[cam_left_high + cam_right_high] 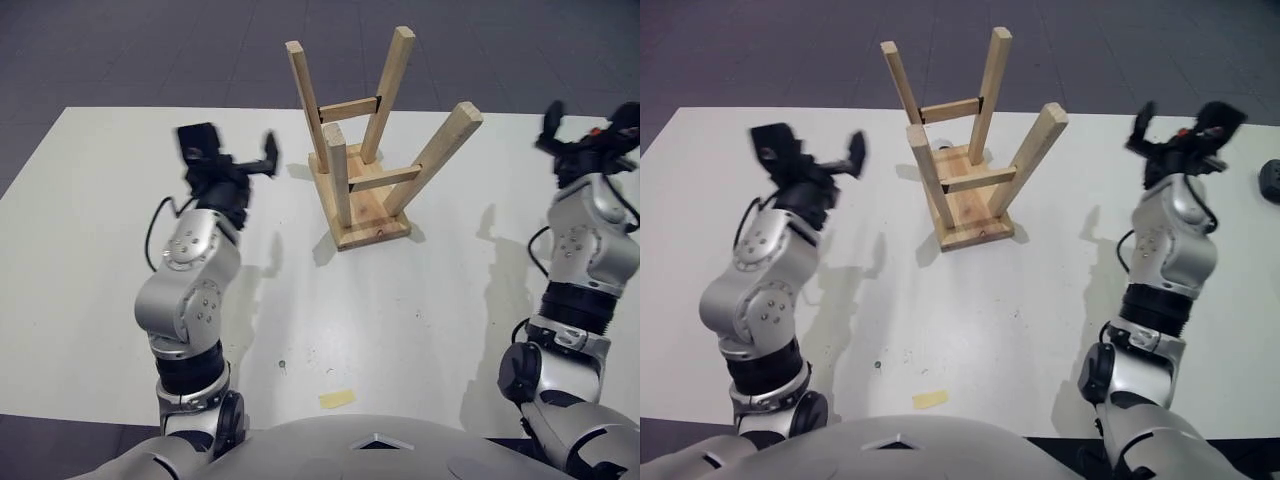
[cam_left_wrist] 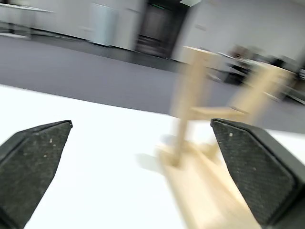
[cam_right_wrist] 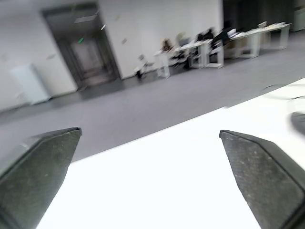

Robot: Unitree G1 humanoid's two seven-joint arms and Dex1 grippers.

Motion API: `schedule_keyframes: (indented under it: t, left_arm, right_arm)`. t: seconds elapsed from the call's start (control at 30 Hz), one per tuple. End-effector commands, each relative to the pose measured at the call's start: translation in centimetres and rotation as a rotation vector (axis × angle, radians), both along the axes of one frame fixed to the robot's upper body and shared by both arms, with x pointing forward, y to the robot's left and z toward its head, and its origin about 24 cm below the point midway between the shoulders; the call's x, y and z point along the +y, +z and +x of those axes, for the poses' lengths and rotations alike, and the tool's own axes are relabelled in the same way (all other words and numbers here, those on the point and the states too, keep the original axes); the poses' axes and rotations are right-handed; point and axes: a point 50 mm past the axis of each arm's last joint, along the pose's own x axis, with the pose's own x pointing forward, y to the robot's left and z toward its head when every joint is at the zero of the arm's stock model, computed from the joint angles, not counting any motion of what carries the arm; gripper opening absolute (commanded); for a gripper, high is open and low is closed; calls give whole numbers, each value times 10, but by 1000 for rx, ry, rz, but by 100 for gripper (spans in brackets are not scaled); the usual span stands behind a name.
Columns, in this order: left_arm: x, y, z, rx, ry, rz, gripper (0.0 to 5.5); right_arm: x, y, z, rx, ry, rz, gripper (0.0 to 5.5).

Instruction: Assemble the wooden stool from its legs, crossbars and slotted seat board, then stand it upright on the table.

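1. Found wooden stool [image 1: 345, 175] assembled and upside down toward 12 o'clock on the white desk [image 1: 420, 330], seat board [image 1: 368, 215] flat on the surface.
2. Counted four legs [image 1: 389, 95] pointing up and splayed outward, joined by crossbars [image 1: 350, 108] set between them.
3. Logged left hand [image 1: 236, 150] at the stool's 9 o'clock, raised off the desk, near the stool but not touching it; fingers spread wide, released, grasping nothing.
4. Logged right hand [image 1: 1182, 125] at the stool's 3 o'clock, well apart from it, likewise raised; fingers [image 3: 259, 181] spread, released, empty.
5. Spotted small yellowish scrap [image 1: 336, 398] at 6 o'clock by the near desk edge.
6. Noted dark object [image 1: 1270, 180] at the desk's 3 o'clock edge, too cut off to identify.
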Motion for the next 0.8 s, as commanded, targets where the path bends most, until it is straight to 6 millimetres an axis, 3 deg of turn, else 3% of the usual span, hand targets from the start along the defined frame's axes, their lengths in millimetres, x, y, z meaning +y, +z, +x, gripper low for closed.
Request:
schedule_keyframes:
  t: [0.03, 0.1, 0.2, 0.3, 0.4, 0.53, 0.63, 0.7, 0.8]
  left_arm:
    - [-30, -5, -9, 77, -250, 75, 540]
    - [-27, -10, -3, 123, -236, 80, 540]
    - [-14, -19, 10, 168, -136, 99, 540]
    - [-1, -27, 20, 202, -48, 123, 540]
    - [7, -30, 16, 200, -20, 164, 540]
    - [16, -18, 9, 105, -36, 132, 540]
    - [29, 6, 10, -58, -3, 18, 540]
    - [42, 19, 11, -156, 40, -67, 540]
    - [55, 17, 16, -169, 106, -93, 540]
  right_arm:
    - [86, -23, -12, 91, 344, 40, 536]
    - [103, -21, -20, 86, 402, 46, 536]
    - [101, -23, -22, 104, 384, 48, 536]
    - [85, -28, -20, 141, 295, 34, 536]
    - [64, -32, -15, 172, 194, 17, 536]
    - [54, -27, -8, 134, 186, -55, 536]
    - [48, -23, 9, 66, 170, -134, 536]
    - [41, -22, 32, 47, 183, -181, 536]
    - [30, -28, 57, 86, 221, -250, 536]
